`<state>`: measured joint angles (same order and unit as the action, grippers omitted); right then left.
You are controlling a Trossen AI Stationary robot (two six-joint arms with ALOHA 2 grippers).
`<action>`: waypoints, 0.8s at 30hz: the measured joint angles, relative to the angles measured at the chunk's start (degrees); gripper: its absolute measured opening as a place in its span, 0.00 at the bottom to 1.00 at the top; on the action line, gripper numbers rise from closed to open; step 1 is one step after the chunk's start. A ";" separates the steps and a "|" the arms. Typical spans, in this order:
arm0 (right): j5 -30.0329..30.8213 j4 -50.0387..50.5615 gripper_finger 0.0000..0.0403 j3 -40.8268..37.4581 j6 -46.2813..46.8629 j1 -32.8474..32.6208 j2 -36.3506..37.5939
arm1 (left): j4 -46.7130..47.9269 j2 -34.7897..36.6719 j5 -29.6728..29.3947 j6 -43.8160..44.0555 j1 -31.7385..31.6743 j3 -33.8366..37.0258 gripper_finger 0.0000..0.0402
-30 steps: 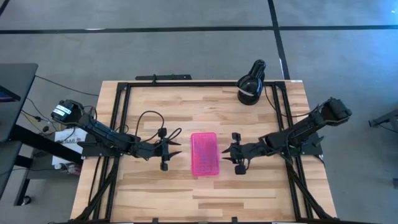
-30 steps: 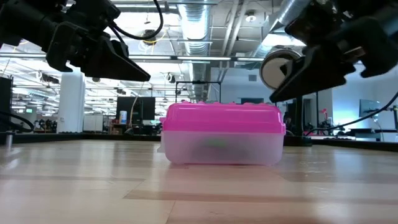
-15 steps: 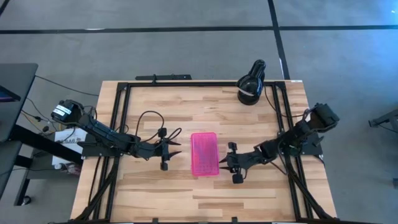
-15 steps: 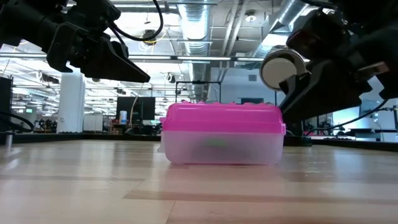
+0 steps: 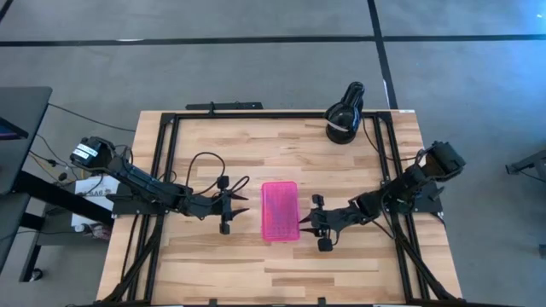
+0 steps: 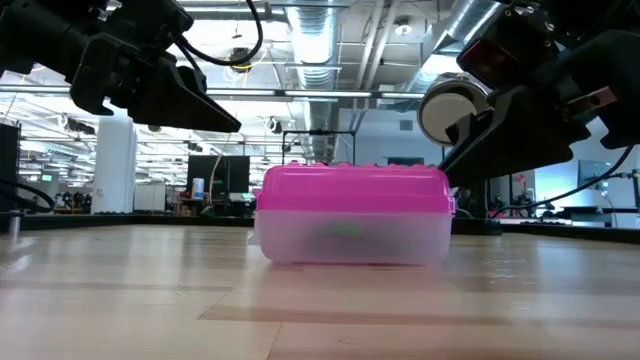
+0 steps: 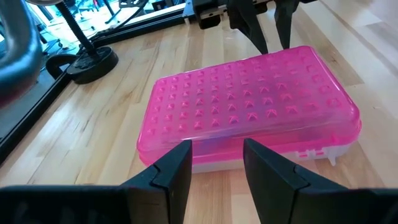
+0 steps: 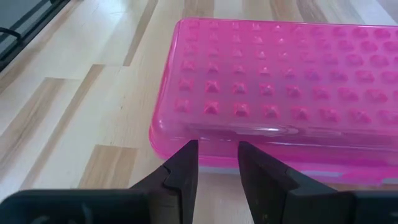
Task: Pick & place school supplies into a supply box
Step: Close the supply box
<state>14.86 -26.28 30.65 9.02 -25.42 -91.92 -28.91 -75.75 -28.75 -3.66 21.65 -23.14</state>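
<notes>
The pink-lidded pencil case (image 5: 280, 211) lies shut at the table's middle, long axis running front to back, between the two arms. The right gripper (image 5: 304, 220) sits just beside its right long edge — the nearer one — fingers parted narrowly, holding nothing. The left gripper (image 5: 241, 202) hovers a little apart off the left edge, likewise narrowly parted and empty — no pens visible

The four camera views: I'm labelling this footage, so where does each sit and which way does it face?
High: overhead, facing down; both arms, left gripper, right gripper, supply box.
Low: tabletop level, facing the room; both grippers above the box.
Left wrist: facing the box's long side; own fingers.
Right wrist: facing the opposite side; own fingers.
All share the box.
</notes>
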 joint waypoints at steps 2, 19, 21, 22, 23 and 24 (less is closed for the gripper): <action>0.00 0.00 0.27 0.00 0.00 0.01 0.00 | 0.00 -0.01 0.01 0.11 0.00 0.00 0.35; 1.52 0.02 0.27 0.00 -1.42 0.10 0.00 | 0.00 0.00 0.09 0.48 0.00 0.00 0.35; 1.52 -0.07 0.27 0.00 -1.42 0.10 0.00 | 0.00 -0.02 0.07 0.48 0.00 0.00 0.35; 1.52 -0.31 0.27 0.00 -1.42 0.10 0.00 | 0.00 -0.01 0.07 0.48 0.00 0.00 0.35; 1.52 -0.52 0.27 0.02 -1.42 0.10 0.00 | 0.00 0.00 0.07 0.48 0.02 0.00 0.35; 1.50 -0.67 0.27 0.00 -1.42 0.10 0.00 | 0.00 0.00 0.07 0.48 0.00 0.00 0.35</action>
<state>16.36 -26.95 30.66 7.60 -25.32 -91.92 -28.91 -75.75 -28.69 -3.18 21.65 -23.14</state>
